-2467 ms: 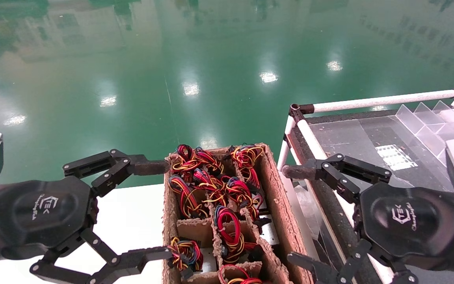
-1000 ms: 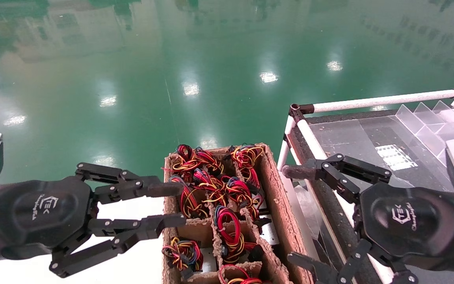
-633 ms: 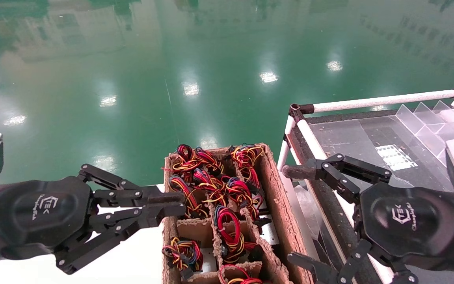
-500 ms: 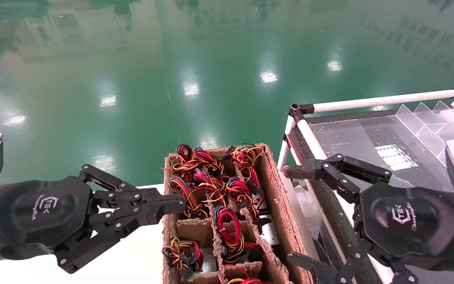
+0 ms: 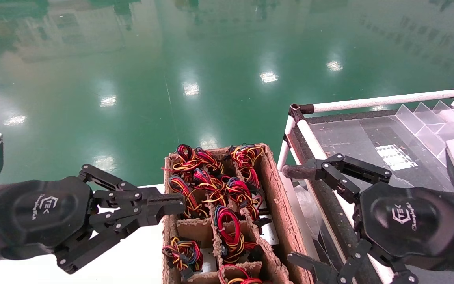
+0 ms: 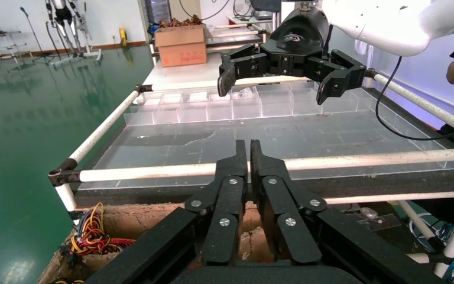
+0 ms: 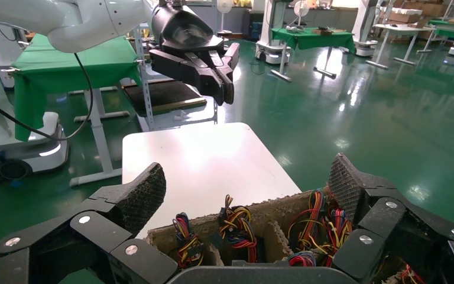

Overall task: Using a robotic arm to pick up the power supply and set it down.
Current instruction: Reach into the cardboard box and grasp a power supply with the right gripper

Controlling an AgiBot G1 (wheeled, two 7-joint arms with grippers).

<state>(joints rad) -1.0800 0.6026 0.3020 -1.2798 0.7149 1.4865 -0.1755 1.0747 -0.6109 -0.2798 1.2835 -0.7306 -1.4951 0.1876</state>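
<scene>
left tool (image 5: 173,205) over white counter (image 5: 132,260), fingers pressed together, empty, tips at left wall of cardboard tray (image 5: 278,205). tray compartments packed with power supply units; mostly looped red, yellow, black wires (image 5: 227,225) visible, bits of silver metal (image 5: 268,234) between them, all lying in tray. right tool (image 5: 296,215) spread wide, empty, hovering above edge of white-pipe rack (image 5: 380,100) just right of tray; clear dividers (image 5: 424,118) farther right on rack.
</scene>
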